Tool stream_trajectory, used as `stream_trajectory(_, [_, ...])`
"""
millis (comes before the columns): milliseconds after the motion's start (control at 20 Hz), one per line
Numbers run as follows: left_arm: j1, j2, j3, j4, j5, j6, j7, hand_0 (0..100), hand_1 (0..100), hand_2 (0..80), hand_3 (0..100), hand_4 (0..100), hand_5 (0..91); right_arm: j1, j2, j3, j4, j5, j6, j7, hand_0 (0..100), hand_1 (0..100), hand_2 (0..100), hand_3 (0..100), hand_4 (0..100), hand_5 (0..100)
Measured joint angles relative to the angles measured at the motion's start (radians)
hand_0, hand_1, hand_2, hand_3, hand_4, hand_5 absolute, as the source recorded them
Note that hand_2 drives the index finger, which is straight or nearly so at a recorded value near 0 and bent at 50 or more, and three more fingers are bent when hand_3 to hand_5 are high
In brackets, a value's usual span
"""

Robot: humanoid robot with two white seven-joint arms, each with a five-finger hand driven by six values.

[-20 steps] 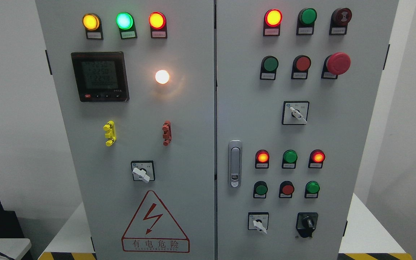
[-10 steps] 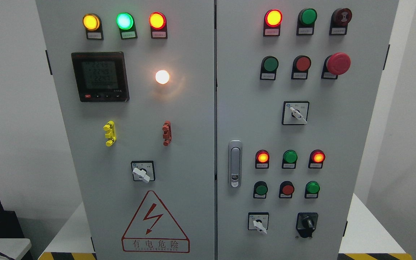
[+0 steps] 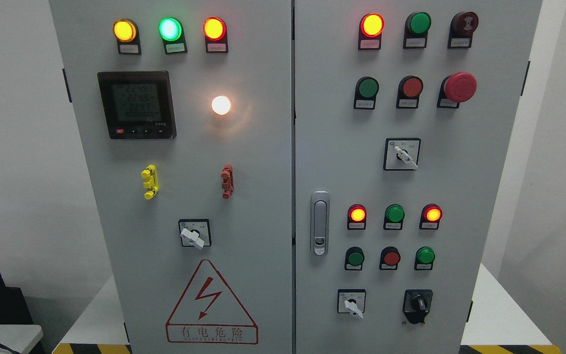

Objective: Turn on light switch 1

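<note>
A grey two-door electrical cabinet (image 3: pixel 263 196) fills the head view. On its left door a white rotary switch (image 3: pixel 193 235) has its lever pointing down-right, below a white lamp (image 3: pixel 221 104) that is lit. The right door carries three more rotary switches: a white one (image 3: pixel 403 154) at mid height, a white one (image 3: pixel 351 302) at the bottom, and a black one (image 3: pixel 417 303) beside it. I cannot tell which of them is switch 1. Neither of my hands shows in the view.
Lit yellow, green and red lamps (image 3: pixel 171 29) line the top of the left door, above a digital meter (image 3: pixel 136 104). The right door has rows of push buttons, a red emergency stop (image 3: pixel 460 86) and a door handle (image 3: pixel 319 223). A white table (image 3: pixel 496 314) holds the cabinet.
Only the digits on the meter have changed; the picture has shifted by a pixel or two. No hand has come into view.
</note>
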Motion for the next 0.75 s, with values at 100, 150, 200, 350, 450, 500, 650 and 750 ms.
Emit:
stream_trajectory(100, [-0.01, 0.002, -0.024, 0.1, -0.002, 0.036, -0.017, 54, 0, 0.0, 0, 0, 10.2, 0.0, 0.0, 0.0, 0.0, 0.0, 0.0, 0.0, 12, 39, 0, 0, 0, 0])
stream_trajectory(150, [-0.018, 0.003, -0.038, 0.144, -0.004, 0.059, -0.025, 55, 0, 0.0, 0, 0, 10.0, 0.0, 0.0, 0.0, 0.0, 0.0, 0.0, 0.0, 12, 39, 0, 0, 0, 0])
stream_trajectory(200, [-0.027, 0.003, -0.054, 0.184, -0.005, 0.09, -0.029, 55, 0, 0.0, 0, 0, 10.0, 0.0, 0.0, 0.0, 0.0, 0.0, 0.0, 0.0, 12, 39, 0, 0, 0, 0])
stream_trajectory(350, [-0.059, 0.005, -0.117, 0.285, -0.008, 0.188, -0.034, 56, 0, 0.0, 0, 0, 11.1, 0.0, 0.0, 0.0, 0.0, 0.0, 0.0, 0.0, 12, 39, 0, 0, 0, 0])
stream_trajectory(450, [-0.083, 0.006, -0.167, 0.337, -0.009, 0.258, -0.037, 56, 0, 0.0, 0, 0, 12.1, 0.0, 0.0, 0.0, 0.0, 0.0, -0.001, 0.0, 12, 39, 0, 0, 0, 0])
stream_trajectory(500, [-0.094, 0.007, -0.194, 0.36, -0.009, 0.29, -0.024, 56, 0, 0.0, 0, 0, 12.3, 0.0, 0.0, 0.0, 0.0, 0.0, -0.001, 0.0, 12, 39, 0, 0, 0, 0])
stream_trajectory(650, [-0.13, 0.007, -0.261, 0.419, -0.011, 0.358, 0.021, 56, 0, 0.0, 0, 0, 12.4, 0.0, 0.0, 0.0, 0.0, 0.0, -0.001, 0.0, 12, 39, 0, 0, 0, 0])
stream_trajectory(750, [-0.149, 0.001, -0.296, 0.45, -0.011, 0.394, 0.032, 56, 0, 0.0, 0, 0, 11.7, 0.0, 0.0, 0.0, 0.0, 0.0, -0.001, 0.0, 12, 39, 0, 0, 0, 0])
